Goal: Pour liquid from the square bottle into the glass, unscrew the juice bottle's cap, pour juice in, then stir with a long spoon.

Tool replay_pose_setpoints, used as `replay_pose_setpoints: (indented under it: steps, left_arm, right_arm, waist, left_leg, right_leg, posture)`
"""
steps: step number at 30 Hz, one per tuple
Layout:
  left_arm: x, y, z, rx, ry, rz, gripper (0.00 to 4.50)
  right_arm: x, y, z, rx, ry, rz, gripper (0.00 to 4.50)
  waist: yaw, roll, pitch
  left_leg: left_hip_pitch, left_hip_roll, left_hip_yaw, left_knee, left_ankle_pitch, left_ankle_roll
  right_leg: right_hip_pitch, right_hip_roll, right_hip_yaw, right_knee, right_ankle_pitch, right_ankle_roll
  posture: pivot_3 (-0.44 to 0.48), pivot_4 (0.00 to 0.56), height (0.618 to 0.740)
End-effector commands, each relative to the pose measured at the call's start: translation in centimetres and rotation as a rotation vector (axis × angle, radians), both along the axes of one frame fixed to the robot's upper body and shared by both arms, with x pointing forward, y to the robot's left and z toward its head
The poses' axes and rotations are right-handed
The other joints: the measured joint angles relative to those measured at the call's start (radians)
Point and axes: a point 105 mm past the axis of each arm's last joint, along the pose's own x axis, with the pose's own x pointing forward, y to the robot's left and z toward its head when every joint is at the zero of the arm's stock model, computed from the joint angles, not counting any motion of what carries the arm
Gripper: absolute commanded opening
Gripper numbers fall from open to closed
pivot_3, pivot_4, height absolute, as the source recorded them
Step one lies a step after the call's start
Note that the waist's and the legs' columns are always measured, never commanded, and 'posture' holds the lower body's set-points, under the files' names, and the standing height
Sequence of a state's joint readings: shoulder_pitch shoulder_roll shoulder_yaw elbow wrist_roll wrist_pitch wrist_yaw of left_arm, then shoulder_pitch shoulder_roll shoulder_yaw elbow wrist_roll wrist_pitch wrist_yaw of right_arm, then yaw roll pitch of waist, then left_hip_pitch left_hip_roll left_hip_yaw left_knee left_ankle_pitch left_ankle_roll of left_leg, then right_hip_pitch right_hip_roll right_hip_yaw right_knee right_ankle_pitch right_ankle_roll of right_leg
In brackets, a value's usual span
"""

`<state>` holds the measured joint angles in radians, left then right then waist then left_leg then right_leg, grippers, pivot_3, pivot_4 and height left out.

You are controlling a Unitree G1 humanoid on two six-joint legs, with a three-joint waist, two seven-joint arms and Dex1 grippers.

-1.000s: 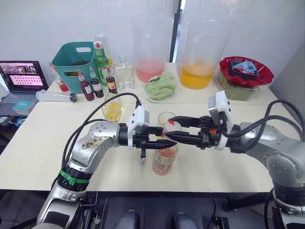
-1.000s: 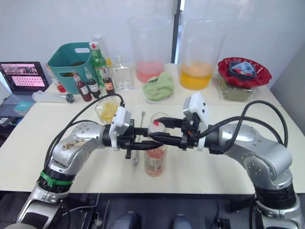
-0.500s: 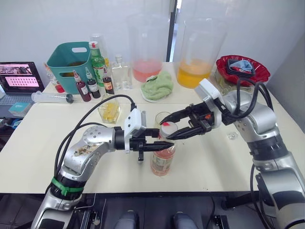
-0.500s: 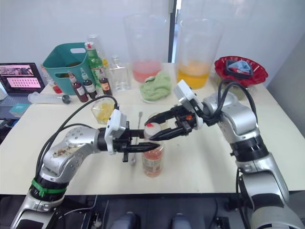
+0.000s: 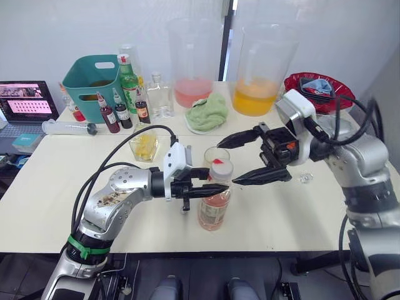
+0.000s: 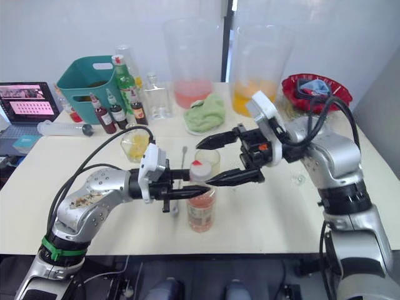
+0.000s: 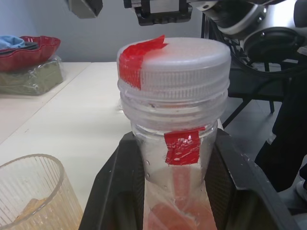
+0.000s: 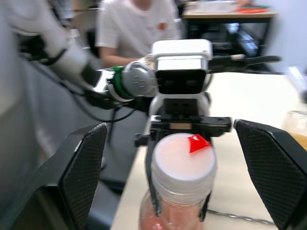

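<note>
Left gripper clamps juice bottle; right gripper agape

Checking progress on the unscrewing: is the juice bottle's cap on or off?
On. The white cap sits on the juice bottle neck, and the right tool is open, apart from it.
</note>
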<state>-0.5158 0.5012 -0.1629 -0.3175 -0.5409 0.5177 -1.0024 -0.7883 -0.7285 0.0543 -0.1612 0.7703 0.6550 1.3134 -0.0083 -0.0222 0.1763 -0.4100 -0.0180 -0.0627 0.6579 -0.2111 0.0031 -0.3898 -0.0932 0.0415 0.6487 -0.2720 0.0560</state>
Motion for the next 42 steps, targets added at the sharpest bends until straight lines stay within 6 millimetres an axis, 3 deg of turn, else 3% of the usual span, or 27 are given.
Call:
replay_pose_setpoints:
  steps: [1,12,15,19,21,27,32,36,42]
  left_arm:
    - [0.4,-0.2,-1.2,0.038,0.034,-0.005,1.26]
    - [0.8,-0.9,-1.3,0.035,0.033,-0.052,1.26]
    - [0.8,-0.9,-1.2,0.035,0.031,-0.056,1.26]
    - [0.8,-0.8,-1.2,0.036,0.028,-0.055,1.26]
    - [0.8,-0.8,-1.2,0.037,0.027,-0.05,1.26]
    - [0.9,-0.5,-1.1,0.04,0.021,-0.029,1.26]
    - [1.0,-0.2,-1.2,0.06,0.008,-0.014,1.26]
    - [0.7,0.2,-1.4,0.065,0.011,-0.005,1.26]
    - [0.5,0.1,-1.2,0.055,0.0,0.023,1.26]
  right_arm:
    - [-0.6,0.3,0.5,0.028,-0.065,-0.16,4.45]
    - [-0.5,0.9,-0.3,0.09,0.022,-0.394,4.45]
    - [-0.7,1.1,-0.8,0.07,0.041,-0.398,3.73]
    - [-1.1,1.4,-1.2,0.051,0.058,-0.381,2.2]
    - [-1.2,1.5,-1.4,0.04,0.06,-0.374,1.7]
    - [-1.4,1.7,-1.7,0.005,0.04,-0.321,1.68]
    - [-2.0,2.0,-2.4,-0.089,-0.016,-0.084,1.68]
    - [-1.4,2.0,-2.0,-0.13,-0.067,0.131,1.68]
    - [-0.8,2.1,-0.9,-0.185,-0.129,0.315,1.68]
  waist:
    - [0.003,0.0,0.0]
    - [0.016,0.0,0.0]
    - [0.017,0.0,0.0]
    - [0.017,0.0,0.0]
    - [0.017,0.0,0.0]
    - [0.017,0.0,0.0]
    - [0.016,0.0,0.0]
    - [0.008,0.0,0.0]
    - [0.006,0.0,0.0]
  left_leg:
    - [0.0,0.0,0.0,0.0,0.0,0.0]
    - [0.0,0.0,0.002,0.001,0.0,0.0]
    - [0.0,-0.001,0.005,0.001,0.0,0.0]
    - [0.0,0.0,0.005,0.001,0.0,0.0]
    - [0.0,0.0,0.006,0.001,0.0,0.0]
    - [0.0,0.0,0.007,0.001,0.0,0.0]
    - [0.001,0.0,0.008,0.001,0.0,0.0]
    - [0.003,0.0,0.009,0.001,0.0,0.0]
    - [0.002,0.0,0.008,0.001,0.0,0.0]
  right_leg:
    - [0.0,0.0,0.0,0.0,0.0,0.0]
    - [0.001,0.0,0.0,0.0,0.0,0.0]
    - [0.001,0.0,0.0,-0.001,0.0,0.0]
    - [0.001,0.0,0.0,-0.001,0.0,0.0]
    - [0.001,0.0,0.0,-0.001,0.0,0.0]
    - [0.002,0.0,0.0,-0.001,0.0,0.0]
    - [0.002,0.0,0.0,-0.001,0.0,0.0]
    - [0.003,0.001,0.0,-0.001,0.0,0.0]
    - [0.003,0.001,0.0,-0.001,0.0,0.0]
  posture:
    - [0.0,0.15,0.74]
    - [0.0,0.15,0.74]
    - [0.0,0.15,0.74]
    - [0.0,0.15,0.74]
    - [0.0,0.15,0.74]
    - [0.0,0.15,0.74]
    - [0.0,0.15,0.74]
    - [0.0,0.15,0.74]
    - [0.0,0.15,0.74]
